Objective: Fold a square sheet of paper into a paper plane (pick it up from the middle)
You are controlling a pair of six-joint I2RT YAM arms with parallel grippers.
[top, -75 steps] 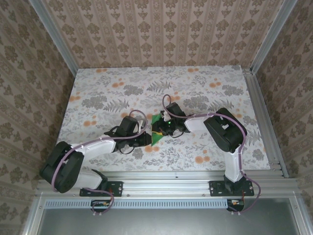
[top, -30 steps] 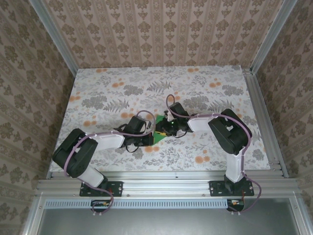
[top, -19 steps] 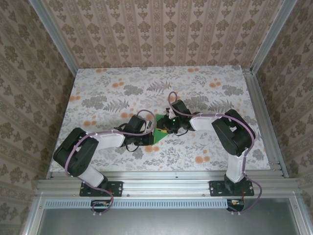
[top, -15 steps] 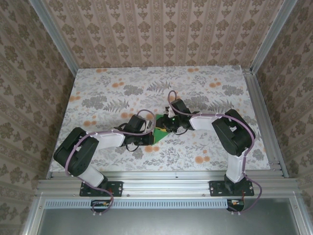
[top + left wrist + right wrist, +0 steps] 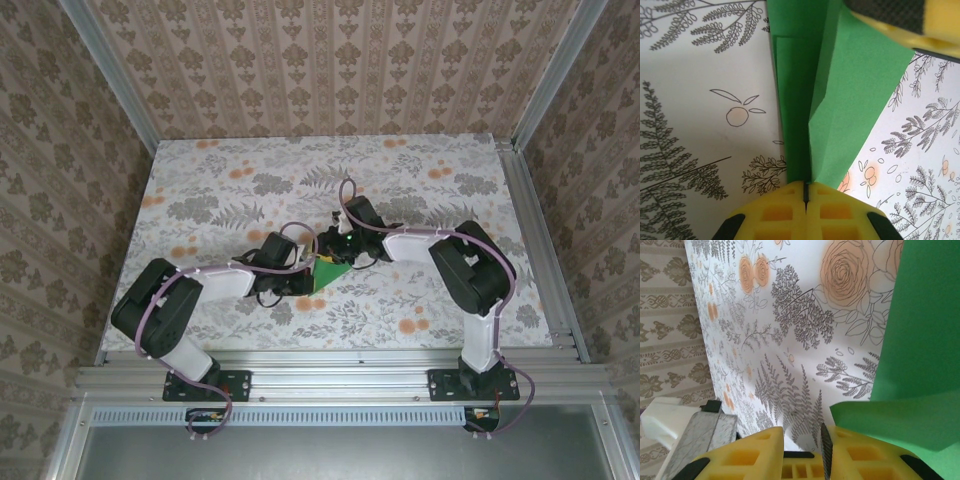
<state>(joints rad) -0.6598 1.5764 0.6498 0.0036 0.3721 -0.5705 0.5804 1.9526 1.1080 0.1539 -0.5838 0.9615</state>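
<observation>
The right claw has drawn back to the far edge of the green paper and stands open, with a creased flap just beyond one finger. That fold isn't pressed flat, and the plane is unfinished. The left claw stays clamped on the thin, matte sheet's narrow end, which fans out ahead of it over the floral surface.

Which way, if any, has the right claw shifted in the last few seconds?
Yes: the right claw edged slightly farther from the near silver aluminium rail.
</observation>
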